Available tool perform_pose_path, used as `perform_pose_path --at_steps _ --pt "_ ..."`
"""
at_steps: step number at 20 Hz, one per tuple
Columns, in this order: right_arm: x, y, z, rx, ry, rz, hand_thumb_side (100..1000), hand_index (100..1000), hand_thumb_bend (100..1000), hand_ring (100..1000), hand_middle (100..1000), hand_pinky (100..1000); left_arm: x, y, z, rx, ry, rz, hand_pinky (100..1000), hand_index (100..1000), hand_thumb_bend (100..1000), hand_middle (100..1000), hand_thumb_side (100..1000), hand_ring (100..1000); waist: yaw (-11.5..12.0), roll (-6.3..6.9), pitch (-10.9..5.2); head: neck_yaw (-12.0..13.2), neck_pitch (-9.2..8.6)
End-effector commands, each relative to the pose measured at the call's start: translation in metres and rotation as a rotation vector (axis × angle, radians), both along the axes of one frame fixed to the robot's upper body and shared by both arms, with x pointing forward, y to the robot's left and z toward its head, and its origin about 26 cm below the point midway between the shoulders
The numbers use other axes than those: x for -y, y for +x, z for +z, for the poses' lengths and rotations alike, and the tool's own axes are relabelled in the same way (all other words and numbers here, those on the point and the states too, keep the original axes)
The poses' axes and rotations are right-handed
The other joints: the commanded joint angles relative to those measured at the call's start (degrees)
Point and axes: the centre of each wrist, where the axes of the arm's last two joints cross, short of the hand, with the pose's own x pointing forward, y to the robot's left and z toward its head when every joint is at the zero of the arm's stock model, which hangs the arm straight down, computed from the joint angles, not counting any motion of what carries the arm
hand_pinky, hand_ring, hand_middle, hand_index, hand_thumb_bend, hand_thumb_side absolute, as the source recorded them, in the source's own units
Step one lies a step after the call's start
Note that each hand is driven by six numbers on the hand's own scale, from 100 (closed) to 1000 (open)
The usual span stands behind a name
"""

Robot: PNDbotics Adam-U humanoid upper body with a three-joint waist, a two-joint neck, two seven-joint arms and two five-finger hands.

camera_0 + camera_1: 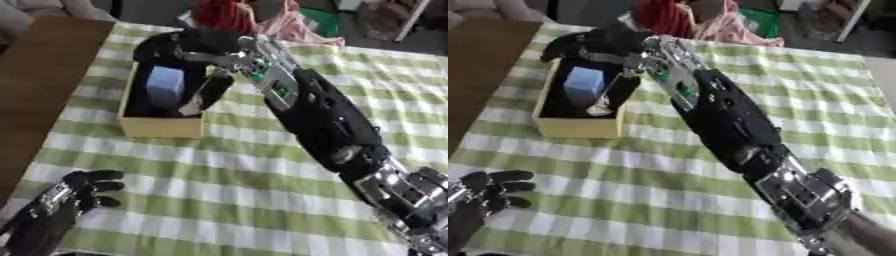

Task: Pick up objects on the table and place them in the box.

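Observation:
A shallow yellow box (162, 127) with a dark inside stands on the left part of the checked cloth. A pale blue block (164, 82) lies in it. My right arm stretches across from the lower right, and my right hand (179, 45) hovers over the box's far end with its fingers relaxed and spread. Below its wrist its dark, long thumb with a pale tip (208, 92) points down by the box's right wall. My left hand (77, 194) rests open at the lower left.
The green and white checked cloth (219, 190) covers the table. Bare brown wood (39, 75) runs along the left side. Red and pink fabric (236, 17) lies beyond the far edge, behind the box.

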Motion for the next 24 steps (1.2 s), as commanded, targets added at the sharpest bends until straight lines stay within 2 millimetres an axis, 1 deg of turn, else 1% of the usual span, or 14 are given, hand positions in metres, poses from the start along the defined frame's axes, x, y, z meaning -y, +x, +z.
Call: perform_pose_path --at_steps 1,2,3,4,5,9,10,11,12,16,17,18,21,24 --pt "0.014 -0.005 0.021 0.048 0.067 -0.016 346 958 328 944 893 821 -0.003 0.000 0.004 0.018 0.000 0.015 748 819 100 817 998 846 -0.95 0.51 -1.31 0.83 -0.13" --pt "0.019 -0.007 0.025 0.046 0.105 -0.017 292 949 266 942 874 812 -0.005 0.000 0.004 0.017 0.001 0.025 748 820 100 819 994 847 -1.59 0.55 -1.46 1.23 -0.02" --pt "0.024 -0.009 0.029 0.045 0.144 -0.017 269 946 245 939 865 809 -0.006 -0.001 0.003 0.017 0.000 0.036 748 820 100 819 991 848 -2.18 0.58 -1.61 1.59 0.09" --pt "0.031 -0.012 0.033 0.045 0.193 -0.026 219 936 164 933 839 793 -0.009 -0.001 0.003 0.019 -0.002 0.052 747 821 100 820 982 849 -2.88 0.64 -1.80 2.03 0.24" --pt "0.037 -0.016 0.037 0.041 0.241 -0.037 199 927 106 933 819 781 -0.011 -0.001 0.003 0.021 -0.006 0.068 747 822 100 821 974 850 -3.41 0.69 -1.94 2.41 0.33" --pt "0.070 -0.032 0.043 0.000 0.441 -0.125 161 897 100 922 766 745 -0.022 -0.001 0.005 0.036 -0.027 0.161 745 825 100 824 948 852 -5.60 0.89 -2.49 4.18 0.52" --pt "0.079 -0.036 0.041 -0.017 0.494 -0.158 156 878 100 914 730 718 -0.025 -0.001 0.005 0.040 -0.032 0.188 745 827 100 826 935 853 -6.23 0.95 -2.62 4.66 0.58" --pt "0.088 -0.040 0.039 -0.034 0.548 -0.189 157 876 100 914 727 715 -0.027 -0.002 0.005 0.045 -0.039 0.214 745 827 100 826 933 853 -6.75 1.01 -2.71 5.03 0.60" --pt "0.096 -0.045 0.038 -0.051 0.601 -0.218 158 857 100 907 691 690 -0.030 -0.002 0.006 0.050 -0.048 0.238 744 827 100 826 917 853 -7.24 1.11 -2.77 5.40 0.59" --pt "0.122 -0.063 0.026 -0.118 0.798 -0.334 164 827 100 898 641 657 -0.040 -0.004 0.010 0.090 -0.102 0.351 742 827 100 825 863 852 -8.56 1.60 -2.87 6.32 0.54" --pt "0.124 -0.067 0.025 -0.127 0.823 -0.347 164 827 100 898 641 657 -0.041 -0.004 0.011 0.096 -0.111 0.368 742 827 100 825 863 852 -8.69 1.66 -2.90 6.39 0.55" --pt "0.128 -0.070 0.021 -0.143 0.845 -0.369 185 805 100 893 615 637 -0.043 -0.005 0.012 0.109 -0.125 0.392 737 826 100 822 796 850 -8.90 1.76 -2.89 6.60 0.48" --pt "0.147 -0.087 0.005 -0.194 0.919 -0.440 203 799 100 892 607 631 -0.054 -0.007 0.017 0.166 -0.186 0.505 734 824 100 821 762 850 -9.70 2.10 -2.83 7.20 0.34" --pt "0.160 -0.103 -0.006 -0.218 0.958 -0.488 218 794 100 892 599 627 -0.060 -0.009 0.020 0.211 -0.217 0.567 734 823 100 820 707 849 -10.30 2.35 -2.60 7.61 0.28"
